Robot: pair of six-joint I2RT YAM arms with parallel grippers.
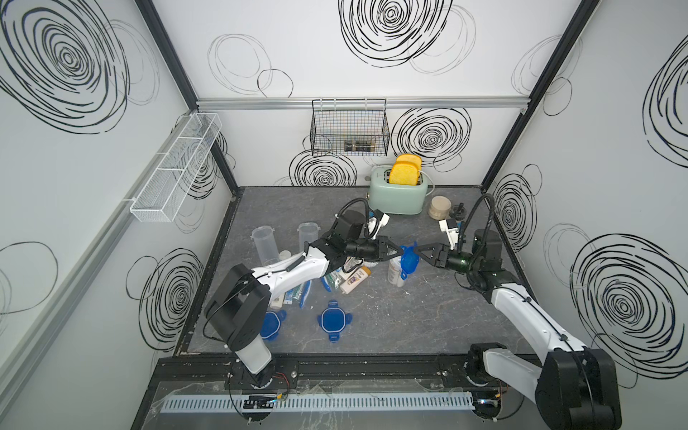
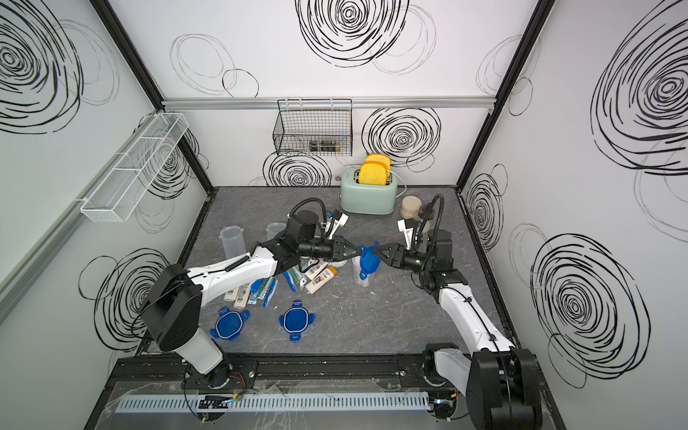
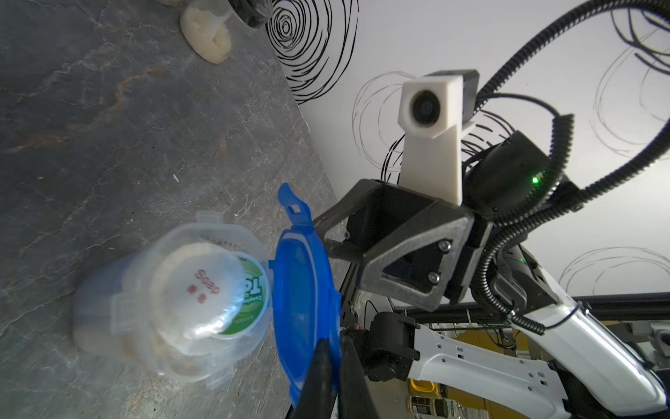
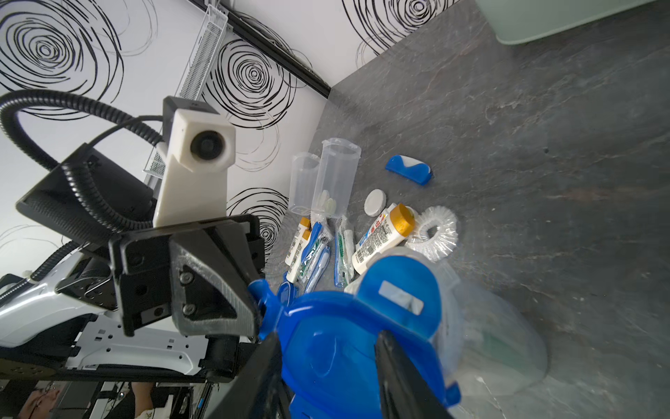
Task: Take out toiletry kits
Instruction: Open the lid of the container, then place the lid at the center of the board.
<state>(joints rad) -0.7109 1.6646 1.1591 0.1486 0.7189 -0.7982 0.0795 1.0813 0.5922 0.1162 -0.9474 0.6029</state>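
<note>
Currently one toiletry kit (image 3: 203,290) sits inside a clear container (image 1: 394,274) near the middle of the table (image 1: 409,327). The left wrist view looks into its open mouth, where a white disc marked Soap lies over a green-rimmed tin (image 3: 253,295). The other toiletry kits (image 1: 346,281) lie loose on the table just beside it, partly under the left arm. They include cream bottles with tan caps (image 4: 384,232), wrapped blue toothbrushes (image 4: 315,254), a round white tin (image 4: 375,202) and a clear-wrapped ring (image 4: 433,232).

Just above the container's mouth a blue lid (image 1: 408,258) stands on edge, off the rim, caught between both grippers. The left gripper (image 1: 401,251) is closed down on one edge of it, its fingers pinching the rim in the left wrist view. The right gripper (image 1: 417,254) meets the lid from the opposite side, open, with its fingers well apart at the lid in the right wrist view.

Beyond the loose pile, two uncapped containers (image 1: 265,245) stand side by side, and two spare lids (image 1: 334,320) lie flat nearer the arms' bases. At the back a mint-green toaster (image 1: 398,195) holds two yellow slices, with a beige-filled jar (image 1: 441,209) just beside it. A black wire basket (image 1: 350,128) hangs on the back wall and a white mesh shelf (image 1: 175,167) on the side wall.
</note>
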